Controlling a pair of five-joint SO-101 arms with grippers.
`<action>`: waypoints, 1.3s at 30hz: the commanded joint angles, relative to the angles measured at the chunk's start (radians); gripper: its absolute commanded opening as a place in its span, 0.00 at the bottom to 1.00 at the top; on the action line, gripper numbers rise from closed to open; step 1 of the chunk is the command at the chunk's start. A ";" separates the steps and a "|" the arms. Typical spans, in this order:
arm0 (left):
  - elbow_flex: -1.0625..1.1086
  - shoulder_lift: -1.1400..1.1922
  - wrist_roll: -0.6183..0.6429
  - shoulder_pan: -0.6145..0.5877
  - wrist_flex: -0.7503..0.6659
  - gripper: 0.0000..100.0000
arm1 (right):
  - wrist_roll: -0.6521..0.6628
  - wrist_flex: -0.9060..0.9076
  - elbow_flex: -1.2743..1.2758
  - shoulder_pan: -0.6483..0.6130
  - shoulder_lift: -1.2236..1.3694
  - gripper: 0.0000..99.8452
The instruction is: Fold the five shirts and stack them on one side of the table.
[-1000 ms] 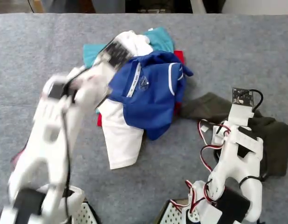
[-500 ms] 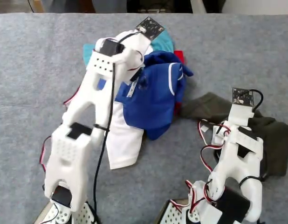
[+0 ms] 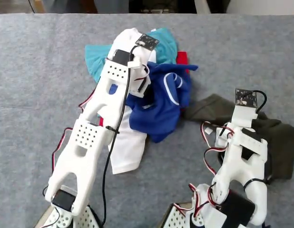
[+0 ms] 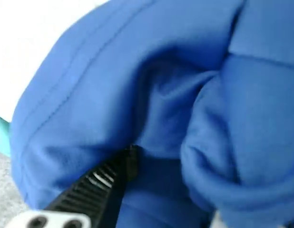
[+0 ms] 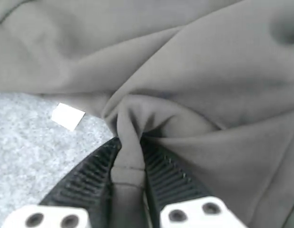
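Though the blue shirt (image 3: 159, 109) hides how the left gripper (image 3: 146, 91) stands, the right gripper (image 5: 130, 145) clamps the grey shirt (image 5: 209, 71).

Grey felt-covered desk (image 3: 33, 104), heap of shirts toward the middle of the far edge: teal shirt (image 3: 94, 57), red shirt (image 3: 182, 58) and white shirt (image 3: 125, 147) all on the felt, overlapping each other. A dark olive shirt (image 3: 282, 142) lies apart toward the right edge, with a small white tag (image 5: 67, 116) on the felt just beside it
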 commanded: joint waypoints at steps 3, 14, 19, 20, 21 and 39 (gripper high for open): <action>-0.007 0.031 0.014 -0.047 0.041 0.02 | 0.000 -0.015 0.002 -0.012 0.004 0.01; -0.016 -0.216 0.011 -0.294 0.051 0.03 | 0.000 -0.017 0.002 -0.012 0.004 0.01; -0.024 -0.427 0.006 -0.493 0.051 0.03 | 0.000 -0.017 0.002 -0.012 0.004 0.01; -0.024 -0.459 -0.002 -0.545 0.048 0.03 | 0.000 -0.017 0.002 -0.012 0.004 0.01; -0.025 -0.488 -0.017 -0.598 0.048 0.03 | 0.000 -0.017 0.002 -0.014 0.004 0.01; -0.022 -0.609 -0.075 -0.995 0.005 0.17 | -0.006 -0.017 0.002 -0.014 0.005 0.01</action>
